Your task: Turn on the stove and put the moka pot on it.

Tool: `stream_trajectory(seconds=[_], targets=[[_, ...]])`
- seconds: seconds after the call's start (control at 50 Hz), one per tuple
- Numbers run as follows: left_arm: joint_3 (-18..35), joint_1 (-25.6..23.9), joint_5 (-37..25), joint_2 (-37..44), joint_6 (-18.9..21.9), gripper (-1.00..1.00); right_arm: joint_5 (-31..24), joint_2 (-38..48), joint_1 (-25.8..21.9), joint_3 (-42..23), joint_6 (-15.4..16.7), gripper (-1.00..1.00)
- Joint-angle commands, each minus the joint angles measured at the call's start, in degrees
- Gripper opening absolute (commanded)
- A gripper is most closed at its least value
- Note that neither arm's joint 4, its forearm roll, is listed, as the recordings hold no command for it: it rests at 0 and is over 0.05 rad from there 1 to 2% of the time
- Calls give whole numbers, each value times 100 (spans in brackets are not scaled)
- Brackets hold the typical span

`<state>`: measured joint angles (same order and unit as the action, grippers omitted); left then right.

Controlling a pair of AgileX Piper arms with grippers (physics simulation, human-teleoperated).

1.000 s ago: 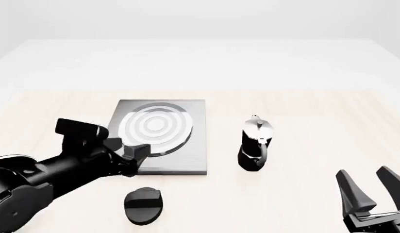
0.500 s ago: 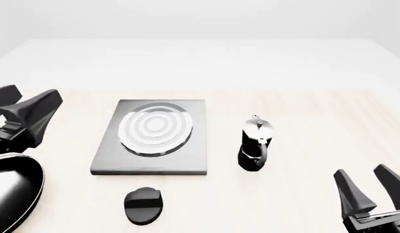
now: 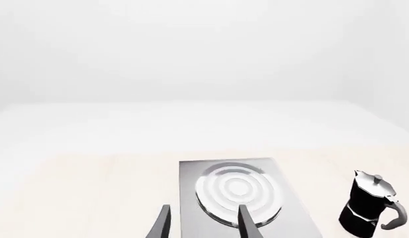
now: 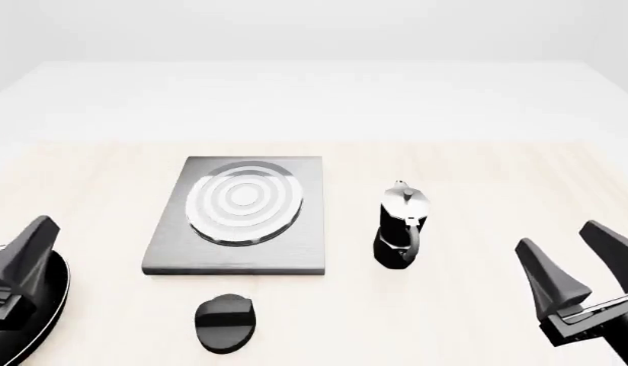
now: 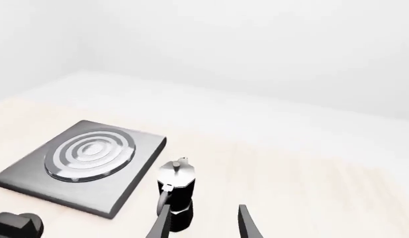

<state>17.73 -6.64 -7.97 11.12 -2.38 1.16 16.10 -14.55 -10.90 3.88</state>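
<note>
The stove [image 4: 238, 221] is a flat grey slab with silvery burner rings, left of centre on the table. Its black oval knob [image 4: 225, 322] lies apart, in front of it. The moka pot [image 4: 401, 226] stands upright to the stove's right, handle toward me. My left gripper [image 4: 14, 271] is at the far left edge, away from the stove. In the left wrist view the left gripper [image 3: 203, 225] is open and empty, facing the stove [image 3: 257, 218] and the pot [image 3: 370, 206]. My right gripper [image 4: 553, 233] is open and empty, right of the pot and nearer me. The right wrist view shows the pot [image 5: 174, 191] just beyond its fingertips [image 5: 247, 225].
A shiny black pan [image 4: 34, 305] lies at the table's near left corner, under my left gripper. The right wrist view also shows the stove [image 5: 85, 163] and the knob [image 5: 16, 225]. The pale wooden table ends in a white backdrop at the far side.
My left arm has drawn back from the stove's front left corner to the far left edge and dropped lower over the pan. My right gripper has shifted slightly up. Stove, knob and pot have not moved.
</note>
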Motion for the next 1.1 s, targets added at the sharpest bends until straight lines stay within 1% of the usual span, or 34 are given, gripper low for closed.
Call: stream_trajectory(seconds=[0.02, 0.04, 0.1, 0.14, 0.2, 0.22, 0.26, 0.32, 0.5, 0.56, 0.64, 0.74, 0.76, 0.88, 1.1], targets=[[-788, 230, 70, -914, 205, 100, 57, 806, -113, -448, 111, 100], [-825, 234, 63, -975, 193, 100, 59, 861, -188, -490, 39, 100], [-954, 256, 88, -1025, 136, 100, 90, 1049, -222, -574, -3, 100], [-1070, 261, 144, -1055, 246, 100, 105, 1205, -320, -645, -95, 100], [-1159, 227, 175, -1078, 208, 100, 114, 1342, -388, -716, -130, 100], [-1192, 217, 176, -1075, 187, 100, 137, 1477, -378, -747, -185, 100], [-1254, 202, 270, -1102, 299, 100, 174, 1640, -420, -792, -309, 100], [-1319, 195, 326, -1107, 290, 100, 235, 1687, -395, -796, -258, 100], [-1578, 226, 429, -1108, 285, 100, 553, 2114, -387, -784, -343, 100], [-1610, 231, 444, -1108, 283, 100, 756, 2337, -376, -736, -344, 100], [-1689, 233, 504, -1110, 293, 100, 1213, 2864, -440, -621, -442, 100], [-1730, 240, 539, -1110, 273, 100, 1636, 3314, -472, -522, -554, 100], [-1749, 260, 546, -1110, 294, 100, 1763, 3550, -507, -521, -608, 100], [-1761, 239, 560, -1110, 353, 100, 2364, 4154, -597, -424, -673, 100], [-1768, 252, 583, -1111, 398, 100, 3127, 5056, -755, -419, -886, 100]])
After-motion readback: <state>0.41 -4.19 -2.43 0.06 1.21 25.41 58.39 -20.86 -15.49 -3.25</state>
